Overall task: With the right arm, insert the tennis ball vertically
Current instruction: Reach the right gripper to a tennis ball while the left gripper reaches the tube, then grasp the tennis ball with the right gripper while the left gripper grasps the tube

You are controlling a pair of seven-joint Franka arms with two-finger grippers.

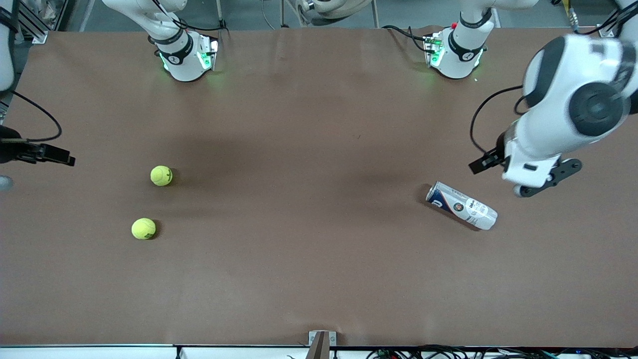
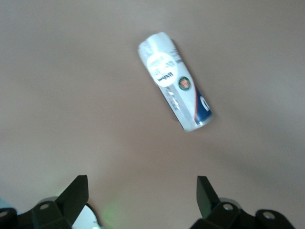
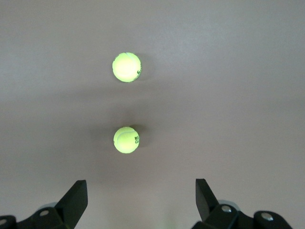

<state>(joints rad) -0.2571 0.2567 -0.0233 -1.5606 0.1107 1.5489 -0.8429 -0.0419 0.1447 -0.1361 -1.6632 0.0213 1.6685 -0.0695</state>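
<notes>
Two tennis balls are lying loose on the brown desk (image 1: 319, 279) toward the right arm's end, which makes sense, since that arm is the one meant to pick one up. The nearer ball (image 1: 143, 229) is sitting closer to the front camera, and the farther ball (image 1: 161, 175) is resting near it but not touching. Both are bright yellow-green and fuzzy, with a small dark print on the side.

The ball can (image 1: 461, 205) is lying on its side toward the left arm's end, well apart from the balls. It is a clear tube with a white label, a round badge and a dark blue band by its metal-rimmed mouth. Lying flat like this, it probably needs standing upright before a ball can drop in vertically, which would explain the left arm being there.

The left gripper (image 2: 142, 198) is hovering over the desk just beside the can, jaws spread wide and holding nothing. The right gripper (image 3: 141, 199) is hanging above the desk with both balls in its sight, jaws likewise spread and empty. No ball is lifted yet.
</notes>
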